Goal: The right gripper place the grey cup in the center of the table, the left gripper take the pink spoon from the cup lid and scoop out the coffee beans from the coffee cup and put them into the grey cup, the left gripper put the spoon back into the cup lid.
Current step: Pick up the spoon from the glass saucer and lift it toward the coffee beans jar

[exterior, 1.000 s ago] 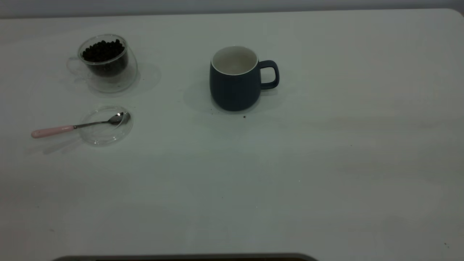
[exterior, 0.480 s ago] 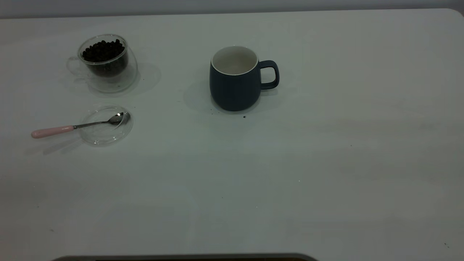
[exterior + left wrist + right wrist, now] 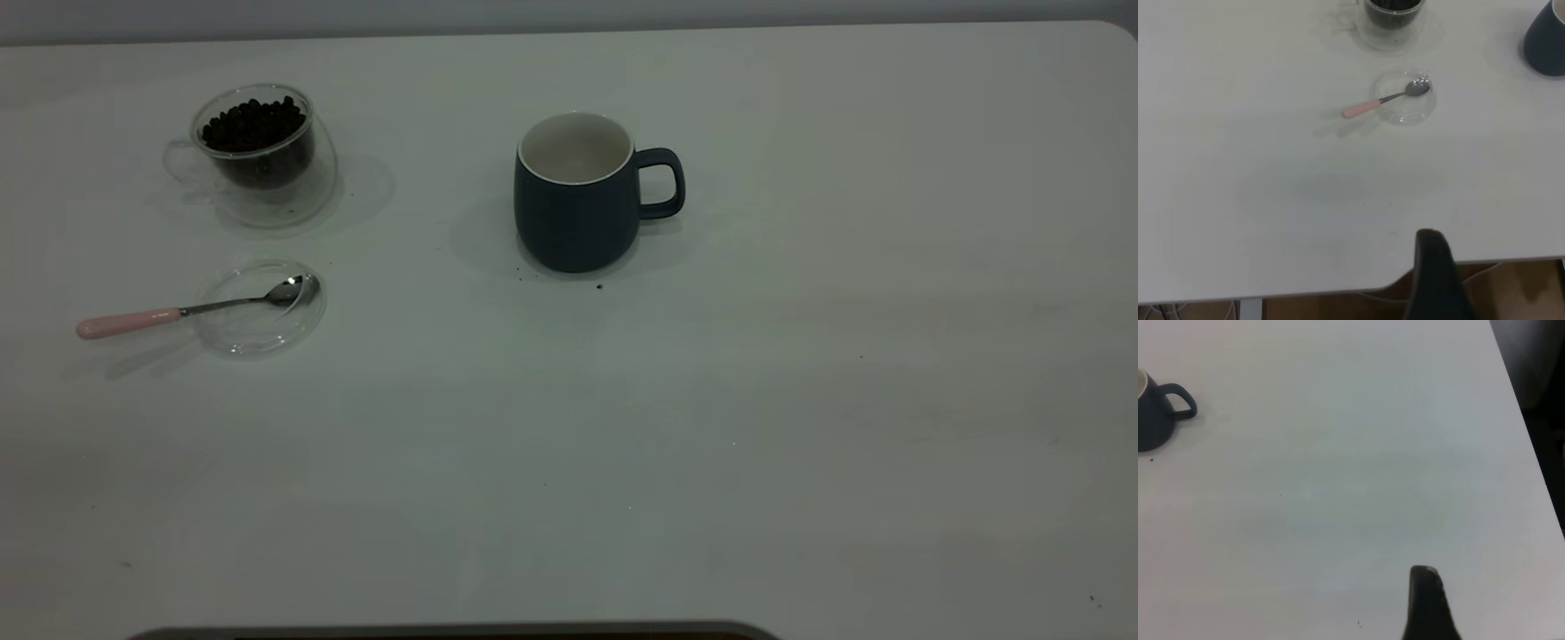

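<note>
The left claw [image 3: 1436,273] hangs back over the near edge of the plain white tabletop [image 3: 800,400]; only one dark tapered tip shows, so I cannot tell its spread. Well ahead of it lies the small spoon with the pale pink handle [image 3: 1385,101], its metal bowl resting in the clear round cup lid [image 3: 1405,100] and the handle jutting off the rim, crosswise to the claw's approach. Beyond stands the clear glass coffee cup [image 3: 258,151] of dark coffee beans [image 3: 252,122]; the slate-grey mug [image 3: 578,191] sits off to the side. Nothing blocks the way. The right claw [image 3: 1426,603] idles far from the mug, state unreadable
</note>
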Motion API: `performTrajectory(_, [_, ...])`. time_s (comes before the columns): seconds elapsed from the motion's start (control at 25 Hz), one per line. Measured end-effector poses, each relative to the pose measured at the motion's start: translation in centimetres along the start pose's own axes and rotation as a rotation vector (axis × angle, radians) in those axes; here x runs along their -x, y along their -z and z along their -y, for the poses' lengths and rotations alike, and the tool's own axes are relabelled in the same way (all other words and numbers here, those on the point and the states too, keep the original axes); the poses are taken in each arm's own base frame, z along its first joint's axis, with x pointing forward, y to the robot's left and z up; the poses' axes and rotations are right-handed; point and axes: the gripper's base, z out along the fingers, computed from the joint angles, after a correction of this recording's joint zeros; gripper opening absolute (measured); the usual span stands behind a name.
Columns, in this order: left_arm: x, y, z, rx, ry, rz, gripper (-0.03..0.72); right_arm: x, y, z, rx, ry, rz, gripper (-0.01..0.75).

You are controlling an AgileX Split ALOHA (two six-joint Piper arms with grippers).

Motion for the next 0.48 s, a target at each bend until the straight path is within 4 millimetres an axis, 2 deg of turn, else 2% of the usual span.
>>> performTrajectory(0.48, [0.02,0.0,0.0,0.0,0.027,0.002,0.517,0.0,0.0,0.0,0.0,0.0,0.0,0.537])
